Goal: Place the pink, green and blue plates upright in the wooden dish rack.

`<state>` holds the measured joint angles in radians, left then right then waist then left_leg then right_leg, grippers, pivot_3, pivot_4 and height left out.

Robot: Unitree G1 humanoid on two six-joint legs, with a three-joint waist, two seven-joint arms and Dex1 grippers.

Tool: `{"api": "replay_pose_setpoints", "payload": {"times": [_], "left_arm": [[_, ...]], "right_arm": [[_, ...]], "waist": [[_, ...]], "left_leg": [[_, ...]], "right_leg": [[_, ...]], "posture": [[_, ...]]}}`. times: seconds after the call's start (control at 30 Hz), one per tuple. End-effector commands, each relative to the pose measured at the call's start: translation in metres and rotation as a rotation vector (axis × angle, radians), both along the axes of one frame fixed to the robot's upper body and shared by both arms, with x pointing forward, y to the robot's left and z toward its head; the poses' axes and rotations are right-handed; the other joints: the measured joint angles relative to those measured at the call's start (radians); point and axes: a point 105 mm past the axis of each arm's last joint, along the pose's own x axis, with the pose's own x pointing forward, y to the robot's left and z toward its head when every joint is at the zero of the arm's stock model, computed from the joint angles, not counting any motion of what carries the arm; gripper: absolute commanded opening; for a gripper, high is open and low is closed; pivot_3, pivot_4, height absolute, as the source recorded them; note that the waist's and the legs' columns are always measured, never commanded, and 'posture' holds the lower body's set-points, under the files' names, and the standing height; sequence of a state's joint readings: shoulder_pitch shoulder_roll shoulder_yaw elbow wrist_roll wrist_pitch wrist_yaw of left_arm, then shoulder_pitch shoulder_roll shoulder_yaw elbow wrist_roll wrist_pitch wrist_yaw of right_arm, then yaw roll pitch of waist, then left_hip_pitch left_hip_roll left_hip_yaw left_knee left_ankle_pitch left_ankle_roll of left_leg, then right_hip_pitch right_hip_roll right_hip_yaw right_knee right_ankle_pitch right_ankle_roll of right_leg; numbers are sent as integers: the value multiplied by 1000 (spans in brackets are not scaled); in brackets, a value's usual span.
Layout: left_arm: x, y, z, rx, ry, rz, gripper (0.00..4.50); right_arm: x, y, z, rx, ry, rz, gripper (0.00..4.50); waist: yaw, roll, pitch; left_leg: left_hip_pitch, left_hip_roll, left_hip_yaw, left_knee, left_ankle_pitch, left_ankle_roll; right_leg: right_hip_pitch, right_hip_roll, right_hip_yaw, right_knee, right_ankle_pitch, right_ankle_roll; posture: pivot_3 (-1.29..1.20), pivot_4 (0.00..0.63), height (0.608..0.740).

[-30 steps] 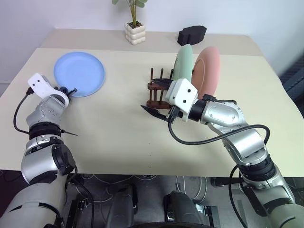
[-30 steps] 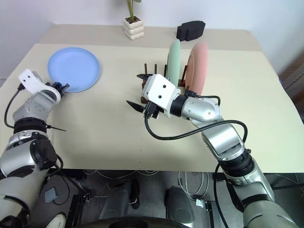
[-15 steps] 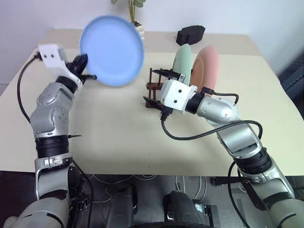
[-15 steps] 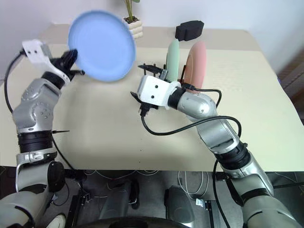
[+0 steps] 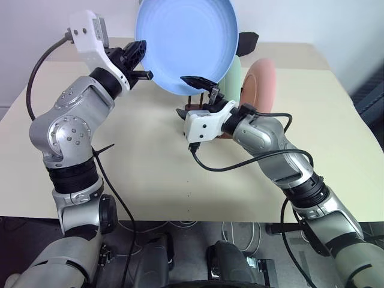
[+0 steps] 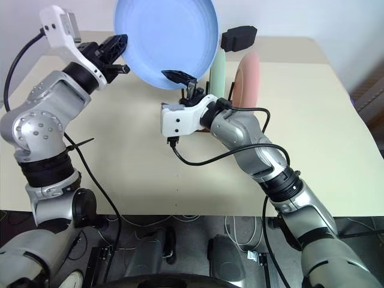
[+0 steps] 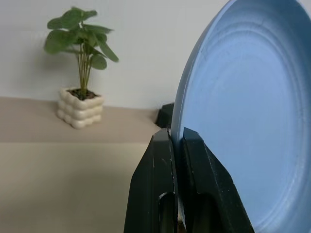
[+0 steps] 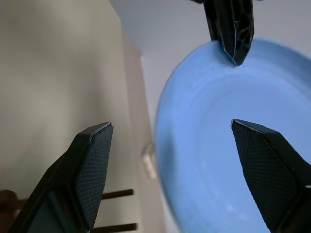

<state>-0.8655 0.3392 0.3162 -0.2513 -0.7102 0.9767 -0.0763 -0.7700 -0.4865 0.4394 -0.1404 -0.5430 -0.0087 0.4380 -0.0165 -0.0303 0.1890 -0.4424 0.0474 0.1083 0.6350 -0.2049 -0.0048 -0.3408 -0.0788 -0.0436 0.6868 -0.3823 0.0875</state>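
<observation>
The left gripper [image 5: 137,60] pinches the blue plate [image 5: 186,42] by its rim, upright above the wooden dish rack [image 5: 193,111], seemingly for handover to the wide-open right gripper [image 5: 195,96].

Your blue plate [image 5: 185,42] hangs above the dish rack [image 5: 195,110]; the right gripper [image 5: 193,96] sits between them, blocking the empty pegs; green plate [image 5: 233,75] and pink plate [image 5: 259,81] fill the far slots; bare table [image 5: 138,156] lies nearer you.

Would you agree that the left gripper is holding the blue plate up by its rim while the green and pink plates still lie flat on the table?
Not quite. The left gripper does pinch the blue plate by its rim, but the green plate and pink plate already stand upright in the wooden dish rack, as the left eye view shows.
</observation>
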Motion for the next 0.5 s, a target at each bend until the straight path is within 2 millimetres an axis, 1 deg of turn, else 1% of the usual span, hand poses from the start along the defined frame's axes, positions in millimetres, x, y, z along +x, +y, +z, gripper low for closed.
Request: {"api": "replay_pose_setpoints", "payload": {"times": [0.03,0.07,0.17,0.37,0.4,0.5], "left_arm": [[-12,-7,10,-2,-42,-41,34],[-12,-7,9,-1,-41,-42,34],[-14,-6,10,-29,-34,-56,0],[-12,2,9,-72,-16,-51,0],[-12,3,9,-85,-15,-52,0],[-13,5,12,-112,-30,-56,0]], "right_arm": [[1,-2,13,-4,-72,-16,4003],[2,-3,13,-8,-73,-18,4003],[3,-4,10,-29,-76,-28,3141],[4,-4,9,-48,-89,-30,248],[3,-4,9,-49,-91,-29,118],[3,-4,9,-46,-92,-25,118]], "waist": [[0,0,0],[0,0,0],[0,0,0],[0,0,0],[0,0,0],[1,0,0]], "left_leg": [[0,0,0,0,0,0],[0,0,0,0,0,0],[0,0,0,0,0,0],[0,0,0,0,0,0],[0,0,0,0,0,0],[0,0,0,1,0,0]], "right_leg": [[0,0,0,0,0,0],[0,0,0,0,0,0],[0,0,0,0,0,0],[0,0,0,0,0,0],[0,0,0,0,0,0],[0,0,0,0,0,0]], "posture": [[0,150,732],[0,150,732],[0,150,732],[0,150,732],[0,150,732],[0,150,732]]}}
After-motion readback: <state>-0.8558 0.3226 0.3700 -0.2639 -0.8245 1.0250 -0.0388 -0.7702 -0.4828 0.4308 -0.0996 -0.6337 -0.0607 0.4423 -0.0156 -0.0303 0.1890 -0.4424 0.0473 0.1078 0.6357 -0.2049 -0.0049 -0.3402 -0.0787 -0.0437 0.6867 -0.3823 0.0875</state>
